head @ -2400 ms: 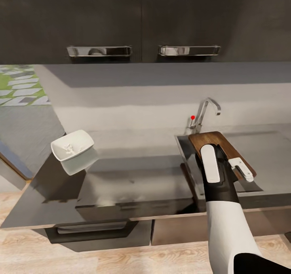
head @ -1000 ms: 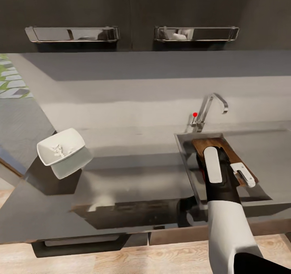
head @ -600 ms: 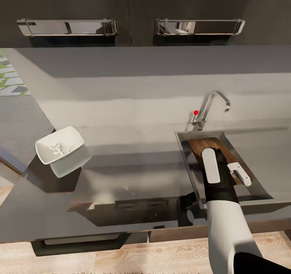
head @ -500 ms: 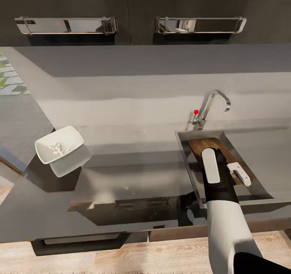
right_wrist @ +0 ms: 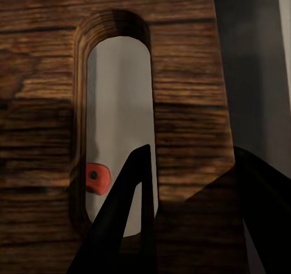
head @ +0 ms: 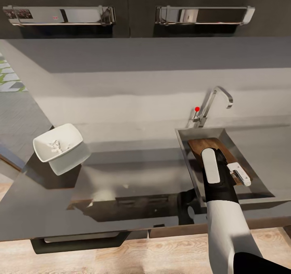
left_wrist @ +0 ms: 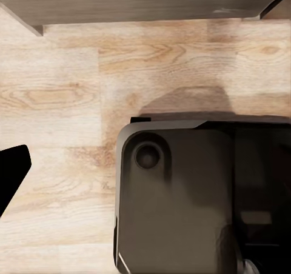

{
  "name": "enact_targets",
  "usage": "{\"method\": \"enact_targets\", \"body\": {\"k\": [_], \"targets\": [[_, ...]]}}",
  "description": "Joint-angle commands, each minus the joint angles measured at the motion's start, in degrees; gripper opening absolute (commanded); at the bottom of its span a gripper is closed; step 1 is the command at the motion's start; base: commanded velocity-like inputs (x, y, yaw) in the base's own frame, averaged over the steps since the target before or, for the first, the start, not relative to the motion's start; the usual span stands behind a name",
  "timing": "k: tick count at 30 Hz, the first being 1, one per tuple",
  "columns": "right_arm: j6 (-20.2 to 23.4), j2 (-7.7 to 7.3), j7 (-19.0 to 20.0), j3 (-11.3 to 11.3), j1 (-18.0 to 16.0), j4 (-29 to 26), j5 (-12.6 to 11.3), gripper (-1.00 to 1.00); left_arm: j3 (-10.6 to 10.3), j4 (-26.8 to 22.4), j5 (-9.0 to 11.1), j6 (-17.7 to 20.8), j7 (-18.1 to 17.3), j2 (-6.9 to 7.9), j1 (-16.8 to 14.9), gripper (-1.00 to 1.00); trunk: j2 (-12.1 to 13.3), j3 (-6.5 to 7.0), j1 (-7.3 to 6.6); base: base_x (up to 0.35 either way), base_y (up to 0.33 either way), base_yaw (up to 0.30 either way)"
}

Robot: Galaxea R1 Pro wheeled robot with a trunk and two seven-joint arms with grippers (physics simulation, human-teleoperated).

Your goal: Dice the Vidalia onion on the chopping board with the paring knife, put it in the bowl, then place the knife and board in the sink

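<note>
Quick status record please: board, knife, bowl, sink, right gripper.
chopping board: inside the sink, held at its handle-hole end
paring knife: red handle glimpsed through the board's hole, beneath the board
bowl: on the countertop, white pieces inside
right gripper: fingers straddle the board's edge at the hole
faucet: behind the sink

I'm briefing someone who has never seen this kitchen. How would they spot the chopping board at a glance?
Start at the curved chrome faucet with the red knob, behind the sink at the right end of the countertop. Inside that grey basin, under the right gripper, lies the chopping board. It is the one dark-brown, wood-grained rectangle there, with a slot-shaped handle hole, unlike the white bowl far to the left.
</note>
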Motion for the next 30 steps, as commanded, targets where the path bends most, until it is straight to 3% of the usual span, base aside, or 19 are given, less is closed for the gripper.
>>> {"method": "enact_targets", "body": {"k": [1, 30], "targets": [[0.6, 0.04, -0.2, -0.1, -0.1, -0.1, -0.2, -1.00, -0.4, -0.1, 0.6, -0.1, 0.2, 0.09, 0.0, 1.00, -0.1, -0.18, 0.03, 0.000, 0.000, 0.000], [0.6, 0.04, -0.1, -0.2, -0.1, 0.3, -0.4, -1.00, -0.4, 0.0, 0.6, -0.1, 0.2, 0.09, 0.0, 1.00, -0.1, -2.73, 0.03, 0.000, 0.000, 0.000]]}}
